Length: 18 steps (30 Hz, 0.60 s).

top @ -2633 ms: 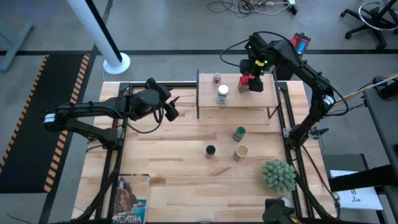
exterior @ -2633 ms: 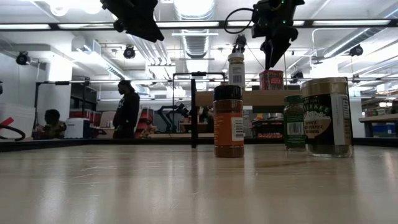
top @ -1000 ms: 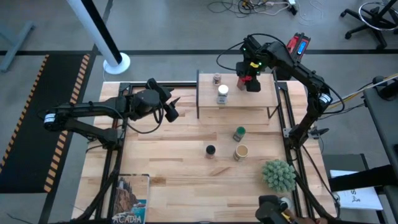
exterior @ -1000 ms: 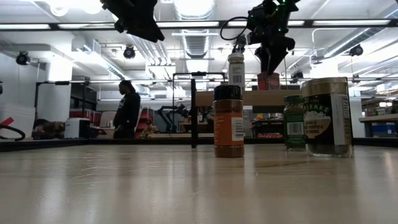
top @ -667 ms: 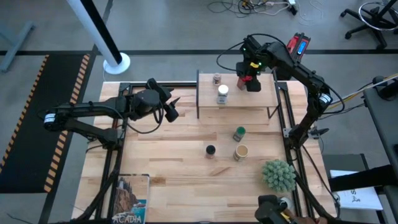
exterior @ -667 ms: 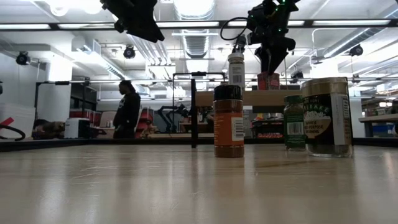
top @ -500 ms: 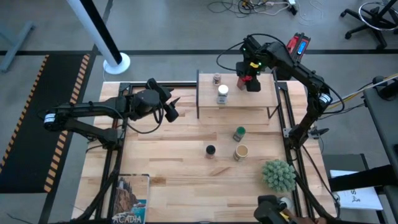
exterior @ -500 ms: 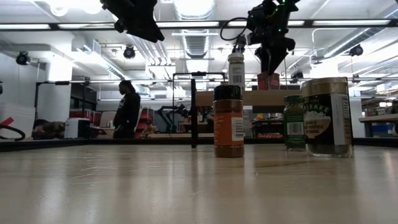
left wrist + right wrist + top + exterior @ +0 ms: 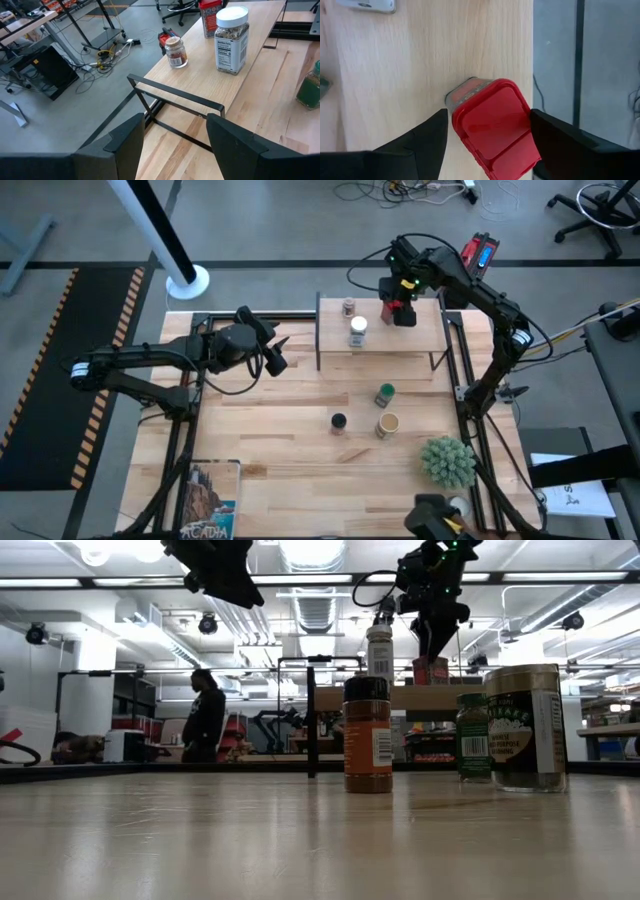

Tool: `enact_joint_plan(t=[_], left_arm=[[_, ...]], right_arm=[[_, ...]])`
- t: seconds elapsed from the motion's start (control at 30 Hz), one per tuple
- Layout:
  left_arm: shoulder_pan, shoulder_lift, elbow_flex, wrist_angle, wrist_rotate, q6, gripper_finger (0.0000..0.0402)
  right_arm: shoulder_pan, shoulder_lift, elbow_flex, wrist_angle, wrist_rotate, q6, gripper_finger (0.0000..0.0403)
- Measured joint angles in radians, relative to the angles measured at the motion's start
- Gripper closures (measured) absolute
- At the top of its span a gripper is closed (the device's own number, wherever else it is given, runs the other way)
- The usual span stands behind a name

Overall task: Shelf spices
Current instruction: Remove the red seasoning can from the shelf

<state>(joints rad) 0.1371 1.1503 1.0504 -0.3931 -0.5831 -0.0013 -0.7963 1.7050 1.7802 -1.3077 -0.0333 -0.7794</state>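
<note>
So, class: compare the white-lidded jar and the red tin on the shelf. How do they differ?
The white-lidded jar is squarish and clear; the red tin is square and opaque. The jar stands free, while the tin sits between the right gripper fingers. Both stand upright on the shelf.

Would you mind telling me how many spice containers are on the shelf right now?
3: a small cork-lidded jar at the back, a white-lidded jar in front of it, and the red tin between the right gripper fingers. None seem hidden.

Three jars [image 9: 367, 735] before raised shelf [image 9: 420, 697]
</note>
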Motion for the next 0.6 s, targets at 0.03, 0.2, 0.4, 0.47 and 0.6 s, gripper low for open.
enact_joint_plan(t=[0.03,0.2,0.4,0.47,0.6], left_arm=[[0.000,0.000,0.000,0.000,0.000,0.000,0.0198],[0.000,0.000,0.000,-0.006,0.000,0.000,0.0198],[0.000,0.000,0.000,-0.007,0.000,-0.001,0.0198],[0.000,0.000,0.000,-0.007,0.000,-0.001,0.0198],[0.000,0.000,0.000,-0.006,0.001,-0.001,0.0198]], right_arm=[[0.000,0.000,0.000,-0.010,-0.001,0.006,0.0145],[0.005,-0.008,0.000,-0.042,-0.012,0.063,0.0147],[0.029,-0.034,-0.004,-0.072,-0.055,0.141,0.0155],[0.040,-0.036,-0.004,-0.092,-0.057,0.168,0.0154],[0.059,-0.038,-0.003,-0.116,-0.051,0.211,0.0147]])
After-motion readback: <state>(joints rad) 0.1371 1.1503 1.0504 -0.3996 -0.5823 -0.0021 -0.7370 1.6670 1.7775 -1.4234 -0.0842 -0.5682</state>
